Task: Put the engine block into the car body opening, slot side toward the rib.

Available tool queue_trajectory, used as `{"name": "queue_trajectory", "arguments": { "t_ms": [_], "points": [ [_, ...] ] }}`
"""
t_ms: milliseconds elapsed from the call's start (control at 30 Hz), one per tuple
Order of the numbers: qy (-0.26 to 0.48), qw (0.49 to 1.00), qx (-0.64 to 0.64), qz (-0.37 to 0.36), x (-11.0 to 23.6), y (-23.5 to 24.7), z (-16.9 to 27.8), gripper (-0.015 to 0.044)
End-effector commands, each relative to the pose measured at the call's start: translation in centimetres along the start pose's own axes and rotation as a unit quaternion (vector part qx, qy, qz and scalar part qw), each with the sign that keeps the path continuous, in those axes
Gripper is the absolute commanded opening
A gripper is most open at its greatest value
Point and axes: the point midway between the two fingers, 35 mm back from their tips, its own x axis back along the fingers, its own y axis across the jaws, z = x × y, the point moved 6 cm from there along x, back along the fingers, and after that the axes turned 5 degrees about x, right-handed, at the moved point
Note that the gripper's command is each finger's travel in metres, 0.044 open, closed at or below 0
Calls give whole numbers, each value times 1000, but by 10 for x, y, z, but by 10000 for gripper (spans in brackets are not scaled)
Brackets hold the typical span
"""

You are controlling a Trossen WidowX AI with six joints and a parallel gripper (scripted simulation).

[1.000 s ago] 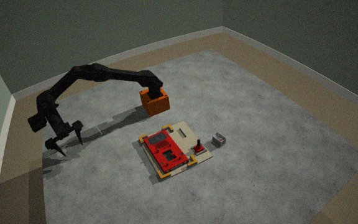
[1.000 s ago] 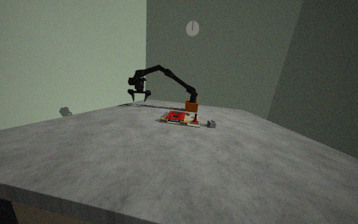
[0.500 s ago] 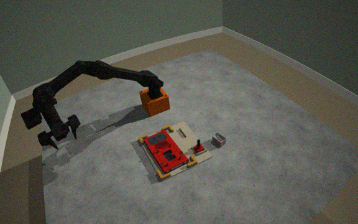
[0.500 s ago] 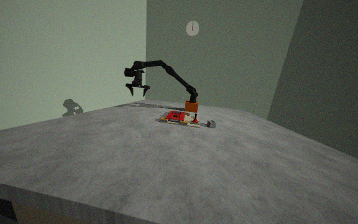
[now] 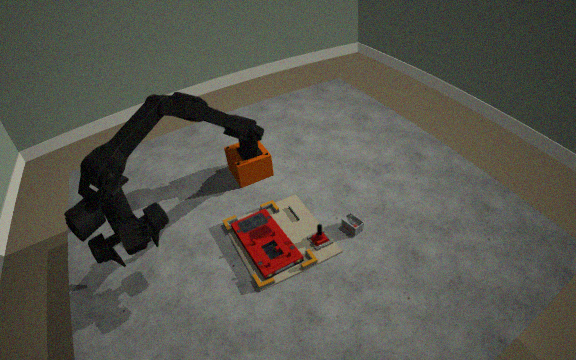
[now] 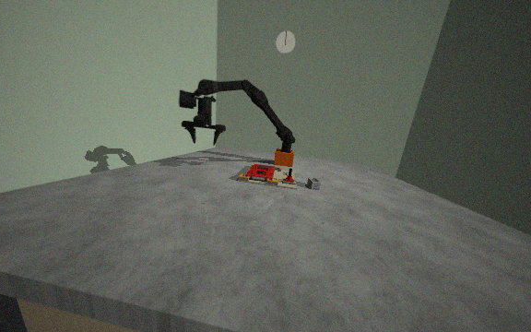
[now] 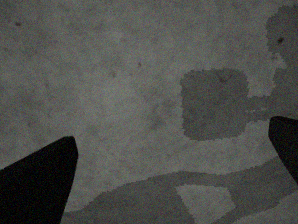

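Observation:
The grey engine block lies on the table top just right of the beige board. The red car body lies flat on the board between orange corner stops, with a dark opening in its middle. My gripper is open and empty. It hangs high above the table, far to the left of the board, with its fingers pointing down. The wrist view shows only grey table top and shadows.
The arm's orange base stands behind the board. A small red piece with a black upright stick sits on the board's right side. The table edge lies left of the gripper.

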Motion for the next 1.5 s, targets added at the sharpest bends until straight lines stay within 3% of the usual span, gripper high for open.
{"name": "queue_trajectory", "arguments": {
  "t_ms": [0, 300, 533, 767, 967, 1200, 1333, 1467],
  "points": [
    [2, 1000, -4, -4, 0, 32, -62, 440],
    [-5, 1000, -9, -6, 3, 135, -182, 440],
    [-12, 1000, -13, -11, 6, 239, -246, 440],
    [-18, 1000, -17, -19, 10, 358, -275, 440],
    [-21, 999, -21, -28, 13, 453, -267, 440],
    [-21, 999, -21, -29, 13, 462, -265, 440],
    [-21, 999, -21, -29, -19, 463, -266, 440],
    [-21, 999, -21, -29, -22, 464, -266, 440]
  ]
}}
